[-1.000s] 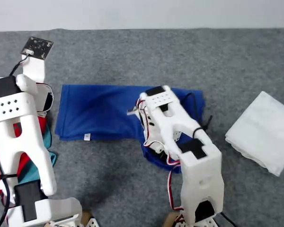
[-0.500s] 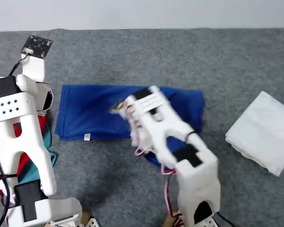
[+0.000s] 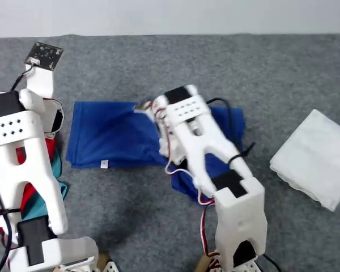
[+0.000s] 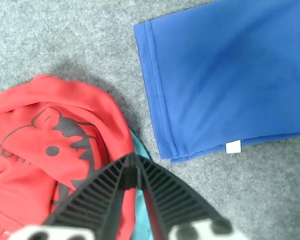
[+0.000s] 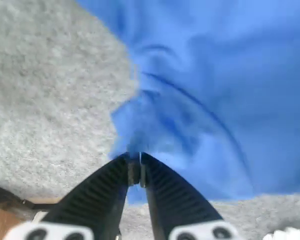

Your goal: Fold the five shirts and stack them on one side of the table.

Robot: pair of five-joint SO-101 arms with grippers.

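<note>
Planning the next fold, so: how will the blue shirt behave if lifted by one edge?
Probably floppy: the blue shirt bunches into creases at the right tool instead of holding shape. Likely light: it lies thin and flat on the table. Pushed, it may wrinkle rather than slide, since the table covering looks felt-like.

Entry: right arm, white plastic [image 3: 204,147], with right gripper [image 3: 143,106].
- One second ago: gripper over the middle of the blue cloth shirt [image 3: 110,133].
- Half a second ago: arm swung toward the tabletop's left edge, with the gripper lower over the shirt's left half.
- Now: arm drawn back and extended toward the far edge, and the gripper sits at the shirt's near edge.
- Shirt's near-right part: more of it is uncovered beside the arm.
</note>
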